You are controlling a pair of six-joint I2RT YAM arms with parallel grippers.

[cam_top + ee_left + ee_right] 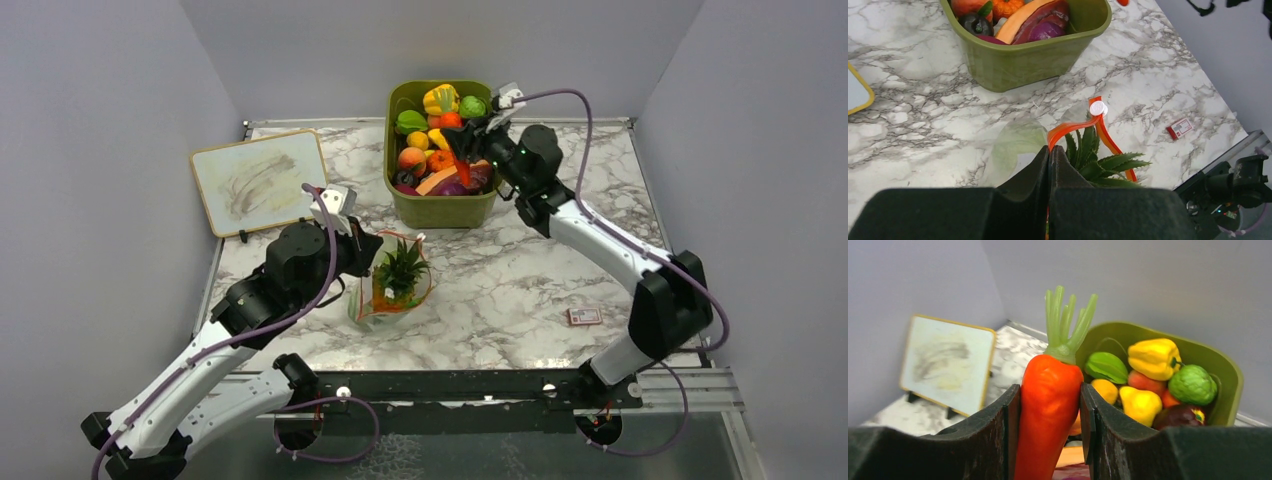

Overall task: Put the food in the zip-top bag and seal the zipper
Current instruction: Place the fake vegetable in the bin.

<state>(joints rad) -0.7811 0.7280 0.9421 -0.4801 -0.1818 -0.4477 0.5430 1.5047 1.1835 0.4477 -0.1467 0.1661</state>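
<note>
The clear zip-top bag point(395, 290) is held upright in front of the left arm. Spiky green leaves point(1098, 165) of a toy fruit stick out of its mouth, and a pale green ball point(1015, 145) shows through the plastic. My left gripper point(1050, 150) is shut on the bag's orange-red zipper point(1073, 127) near its left end. The white slider point(1097, 108) sits at the far end of the strip. My right gripper point(1050, 390) is shut on an orange-red toy carrot point(1048, 410) with pale green stalks, held above the olive-green bin point(440, 208).
The bin point(1228, 370) holds several toy fruits and vegetables. A small whiteboard point(258, 180) leans at the back left. A little red card point(584, 316) lies on the marble at the right. Grey walls close in the table on three sides.
</note>
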